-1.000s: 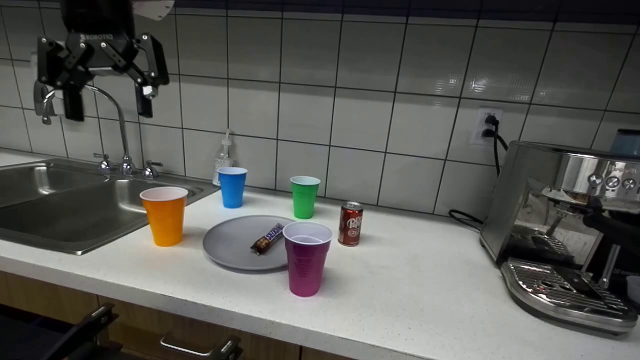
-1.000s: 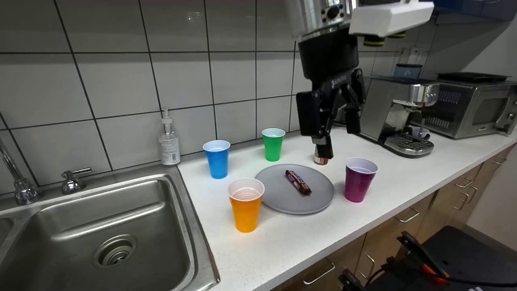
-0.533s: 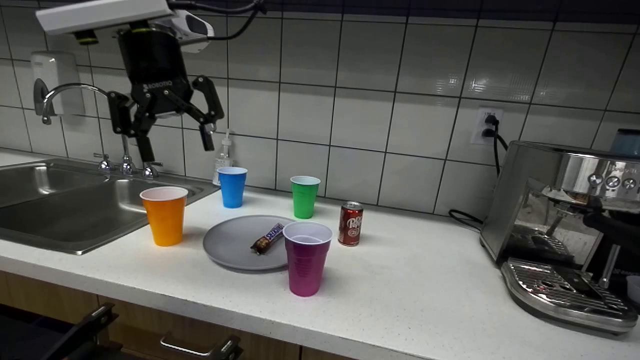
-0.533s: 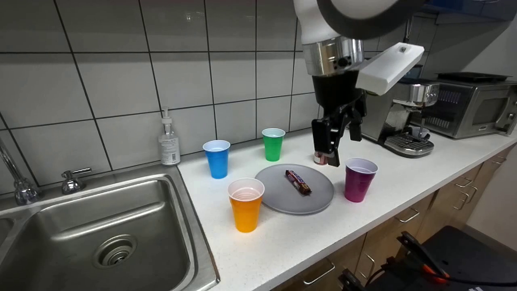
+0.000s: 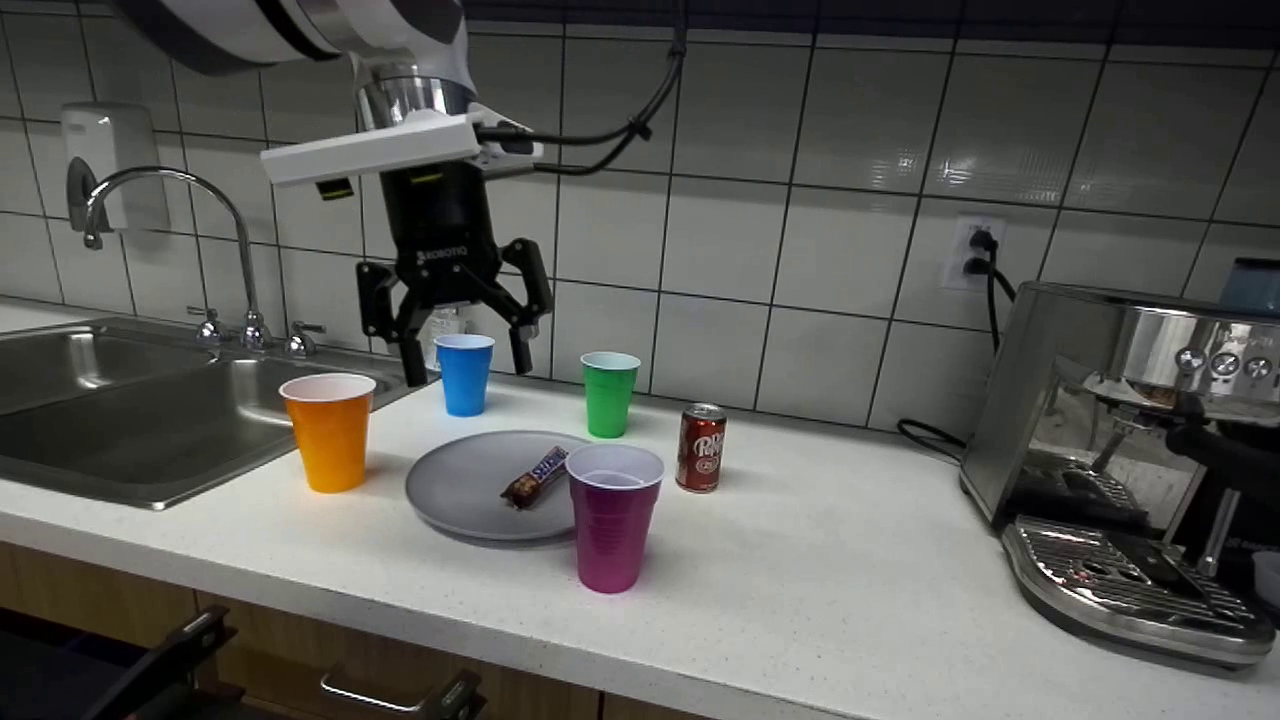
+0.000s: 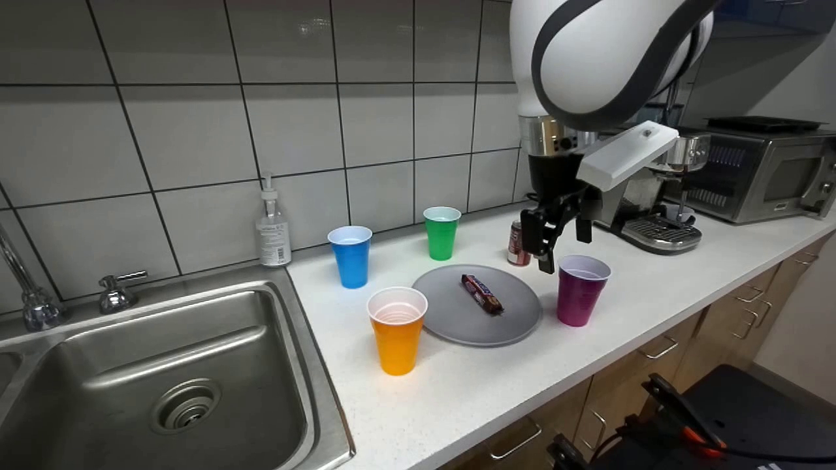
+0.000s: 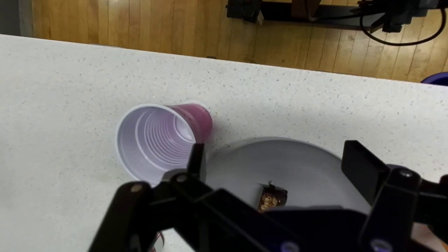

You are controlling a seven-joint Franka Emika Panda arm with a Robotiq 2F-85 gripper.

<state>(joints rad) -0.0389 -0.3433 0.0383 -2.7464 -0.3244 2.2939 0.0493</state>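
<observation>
My gripper [image 5: 468, 370] hangs in the air with its jaws wide open and nothing between them. Below it, a grey plate [image 5: 450, 490] rests on the counter, carrying a Snickers bar [image 5: 535, 478]. In the wrist view the brown end of the bar [image 7: 272, 198] shows between the fingers; the hand covers the rest. A purple cup [image 7: 150, 140] stands beside the plate, partly overlapped by one finger in that view. In both exterior views an orange cup [image 6: 397, 339], a blue cup [image 6: 351, 258], a green cup [image 6: 442, 234] and a Dr Pepper can [image 5: 701, 450] stand upright around the plate.
A steel sink [image 6: 287, 365] with a faucet [image 5: 240, 230] adjoins the counter. Against the tiled wall stands a soap bottle [image 6: 273, 232]. A coffee machine [image 5: 1130, 450] and a microwave [image 6: 777, 170] are farther along. The counter's front edge [image 7: 245, 64] crosses the wrist view.
In the first exterior view the arm has come down and moved to the right, from over the sink area to above the plate. Its jaws have stayed open; the cups, can, plate and bar look unmoved.
</observation>
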